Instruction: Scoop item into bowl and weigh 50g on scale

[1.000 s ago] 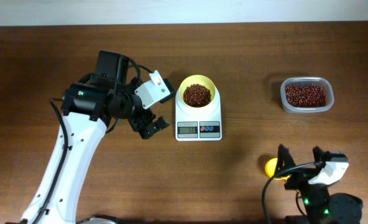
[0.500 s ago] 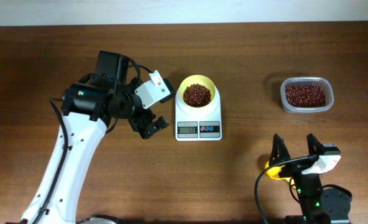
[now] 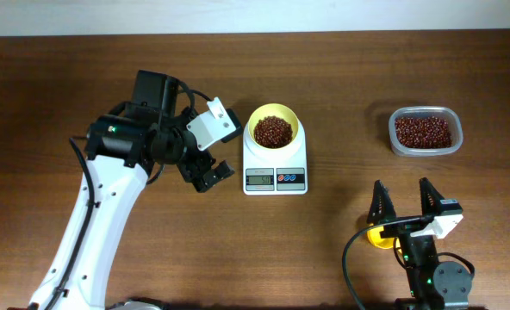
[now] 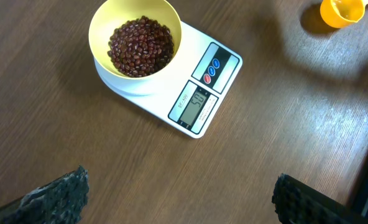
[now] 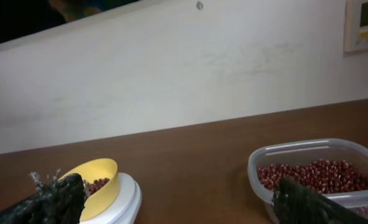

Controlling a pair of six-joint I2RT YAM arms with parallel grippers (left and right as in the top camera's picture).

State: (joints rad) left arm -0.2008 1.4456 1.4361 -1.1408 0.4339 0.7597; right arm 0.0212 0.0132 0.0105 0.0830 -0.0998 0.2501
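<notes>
Brown wood-grain table [image 3: 341, 69], overhead view. The white, flat, rounded-square scale [image 3: 275, 169] sits at centre. It carries the round, smooth, pale-yellow plastic bowl [image 3: 295, 127], which holds a heap of small, oval, glossy red-brown beans [image 3: 273, 132]. At 2 o'clock, well apart, a clear rounded-rectangular tub [image 3: 425, 151] holds the stock of beans. At 9 o'clock of the scale, the left claw [image 3: 214, 176] hangs spread and empty, near the scale but not touching it. At 5 o'clock, the right claw [image 3: 401, 194] stands with its fingers wide apart, gripping nothing. The bright-yellow scoop [image 3: 373, 233] lies on the table just beside its wrist, partly hidden.

Left wrist view. Dark, rough-textured fingers [image 4: 56, 196] frame the lower corners, with only bare table between them. The bowl [image 4: 100, 25] lies at 11 o'clock, seated on the scale [image 4: 190, 40]. The grey display [image 4: 198, 102] and the red and blue buttons face the camera. The digits are small but seem to match the target. The scoop [image 4: 340, 11] is at 1 o'clock.

Right wrist view. Fingers [image 5: 53, 199] are wide, with nothing between them. The bowl [image 5: 103, 177] on the scale [image 5: 129, 198] is at 8 o'clock and the tub [image 5: 314, 152] at 4 o'clock, both before a pale matt wall [image 5: 171, 74].

Step in hand, as judged: scooping appears finished, and the weight is being checked. The next move calls for a clear reading of the display. If it falls short, the right claw must take up the scoop by its handle and add only a few beans, without nudging the light bowl.
</notes>
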